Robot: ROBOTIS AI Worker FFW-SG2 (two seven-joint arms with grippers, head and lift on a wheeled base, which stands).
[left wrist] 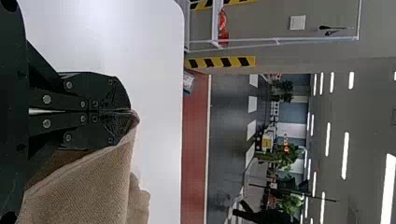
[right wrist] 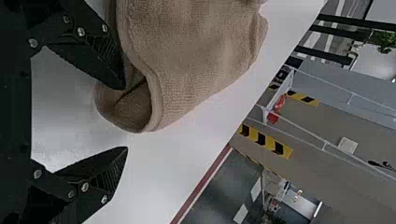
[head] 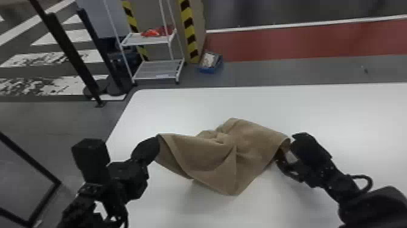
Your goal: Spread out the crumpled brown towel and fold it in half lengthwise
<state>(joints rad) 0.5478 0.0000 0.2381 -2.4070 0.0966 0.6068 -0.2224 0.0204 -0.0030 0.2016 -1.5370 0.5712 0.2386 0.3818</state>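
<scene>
Spreading the towel (head: 203, 156) well takes a sure hold at both ends, and only one is secured. Its near corner (head: 234, 182) droops toward the robot over the table (head: 281, 106), with a shadow beside it; best left loose until the ends are settled. The left gripper (left wrist: 130, 111) is closed on the towel's left corner, pinched right at the tips, so the pull should be gentle or the cloth may slip out.

The right gripper (right wrist: 126, 119) stands wide, holding nothing between its fingers. One finger is at the curled end (right wrist: 123, 109), though I can't tell if it touches; the other is apart from the cloth. Before closing, it would do well to shift so the hem lies between both pads, ideally as a single layer; biting the whole loop would lock a tuck into the edge.

Once both ends are held, draw them apart evenly and slightly raised, stopping when the edge runs straight and the creases (head: 222, 138) in the middle ease out. The far corner (head: 234, 121), toward the table's back, may need its own tug. The lengthwise fold should wait for a flat towel.
</scene>
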